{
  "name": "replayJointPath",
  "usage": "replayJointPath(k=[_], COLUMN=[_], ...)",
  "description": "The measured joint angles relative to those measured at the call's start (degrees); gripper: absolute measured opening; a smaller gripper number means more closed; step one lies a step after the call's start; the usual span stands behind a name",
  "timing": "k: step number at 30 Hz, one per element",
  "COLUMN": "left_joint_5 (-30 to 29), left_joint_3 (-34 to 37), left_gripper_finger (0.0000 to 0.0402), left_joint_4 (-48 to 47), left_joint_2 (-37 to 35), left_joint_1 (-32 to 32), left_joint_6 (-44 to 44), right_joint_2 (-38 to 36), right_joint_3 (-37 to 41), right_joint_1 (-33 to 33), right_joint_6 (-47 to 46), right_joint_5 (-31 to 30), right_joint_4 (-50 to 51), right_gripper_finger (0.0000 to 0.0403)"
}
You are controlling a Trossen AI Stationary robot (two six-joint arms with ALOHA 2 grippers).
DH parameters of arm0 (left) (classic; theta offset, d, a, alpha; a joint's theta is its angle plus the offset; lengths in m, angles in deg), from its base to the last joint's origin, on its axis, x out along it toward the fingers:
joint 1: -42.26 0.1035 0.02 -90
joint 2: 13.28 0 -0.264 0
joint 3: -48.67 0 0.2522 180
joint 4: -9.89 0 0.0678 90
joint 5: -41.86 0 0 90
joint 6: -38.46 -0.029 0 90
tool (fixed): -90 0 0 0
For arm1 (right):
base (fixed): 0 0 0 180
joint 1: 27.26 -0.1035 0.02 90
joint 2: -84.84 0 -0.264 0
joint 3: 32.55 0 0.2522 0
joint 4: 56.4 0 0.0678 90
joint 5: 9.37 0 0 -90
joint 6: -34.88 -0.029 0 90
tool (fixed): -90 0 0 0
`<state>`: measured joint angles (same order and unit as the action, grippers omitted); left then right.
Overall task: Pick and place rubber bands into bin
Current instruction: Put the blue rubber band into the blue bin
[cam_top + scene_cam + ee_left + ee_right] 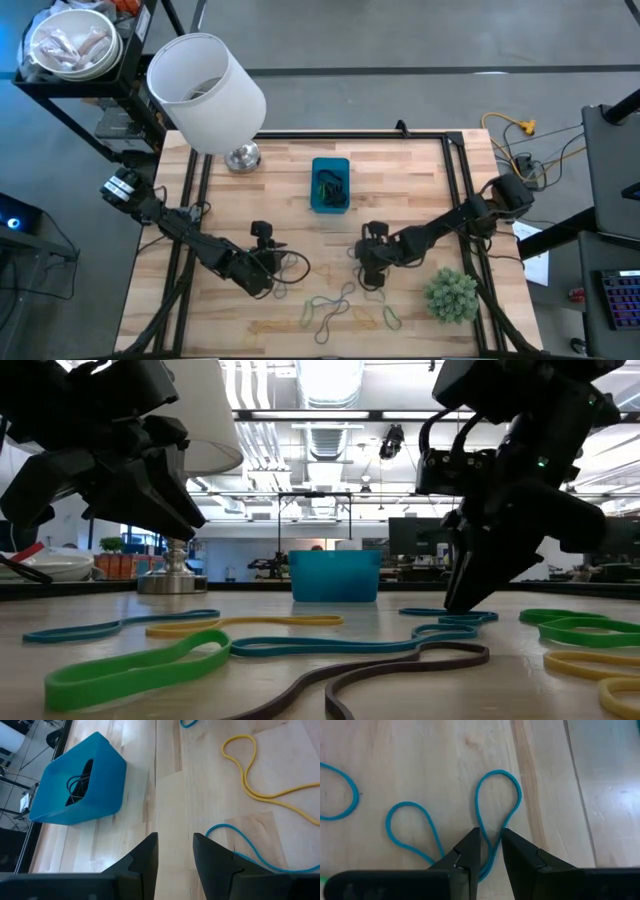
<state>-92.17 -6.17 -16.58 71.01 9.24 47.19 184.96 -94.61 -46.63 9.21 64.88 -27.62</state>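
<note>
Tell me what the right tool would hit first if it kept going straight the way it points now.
Most likely the teal rubber band: in the right wrist view the right tool straddles one strand, with the loop just ahead of its open fingers. Under that lies the wooden table. Whether the tips already touch the band is unclear.

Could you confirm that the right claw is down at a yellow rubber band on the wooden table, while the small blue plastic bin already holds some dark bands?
Not quite: the rubber band at the right claw is thin and blue, not yellow, as the right wrist view shows. The small blue plastic bin does already hold dark bands.
</note>
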Motion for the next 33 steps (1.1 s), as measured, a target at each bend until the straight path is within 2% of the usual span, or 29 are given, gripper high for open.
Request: replayJointPath(k=[8, 14, 18, 24, 33], left_joint_5=[0.0, 0.0, 0.0, 0.0, 0.0], left_joint_3=[0.1, 0.2, 0.2, 0.2, 0.2], left_gripper_finger=[0.0107, 0.0107, 0.0107, 0.0107, 0.0107], left_joint_4=[0.0, 0.0, 0.0, 0.0, 0.0], left_joint_2=[0.0, 0.0, 0.0, 0.0, 0.0], left_joint_1=[0.0, 0.0, 0.0, 0.0, 0.0], left_joint_6=[0.0, 0.1, 0.1, 0.1, 0.1], right_joint_2=[-0.1, 0.0, 0.0, 0.0, 0.0], right_joint_3=[0.9, 1.0, 1.1, -0.6, -5.6], right_joint_1=[1.0, 1.0, 0.7, -1.5, -5.6], right_joint_6=[-1.4, -0.9, 1.1, 6.9, 15.4], right_joint_5=[4.2, 6.3, 6.5, 1.1, -10.4], right_joint_4=[-0.5, -0.5, -0.6, 0.4, 0.7], right_gripper_finger=[0.0069, 0.002, 0.001, 0.0008, 0.0008])
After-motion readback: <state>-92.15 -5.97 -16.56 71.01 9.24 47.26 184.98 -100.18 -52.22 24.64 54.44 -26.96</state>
